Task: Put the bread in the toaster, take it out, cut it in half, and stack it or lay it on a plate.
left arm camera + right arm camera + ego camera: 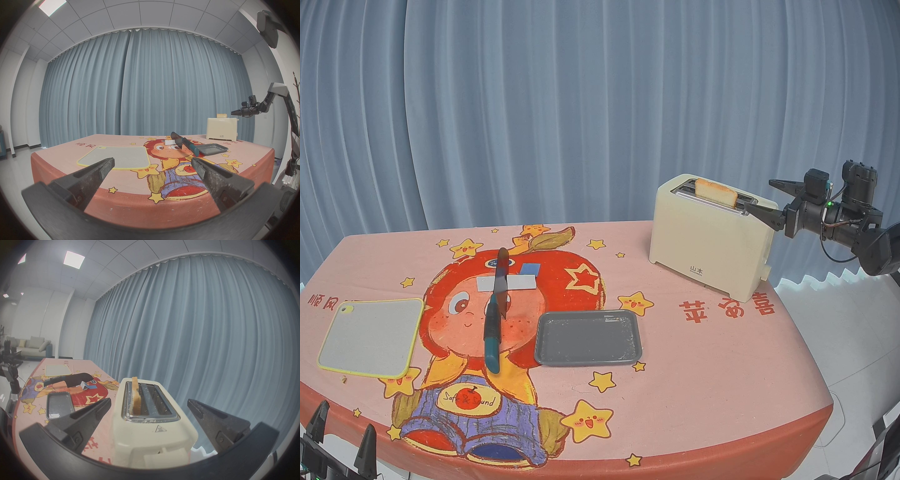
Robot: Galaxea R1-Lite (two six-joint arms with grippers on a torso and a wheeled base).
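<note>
Left gripper (346, 415), fingers apart, at the near edge of the pink cartoon-printed table (706, 375). Beyond: yellow-rimmed grey cutting board (372, 337), teal-handled dark-bladed knife (494, 325), grey rectangular tray (587, 337). Farther: browned bread slice (715, 192) upright in a slot of the cream two-slot toaster (706, 247). Right gripper (759, 194), fingers apart, just beside the toaster's top.

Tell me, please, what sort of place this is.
Probably a robot test room staged as a kitchen, not a home: a toaster on a table before a wall-wide curtain, under office ceiling tiles.
</note>
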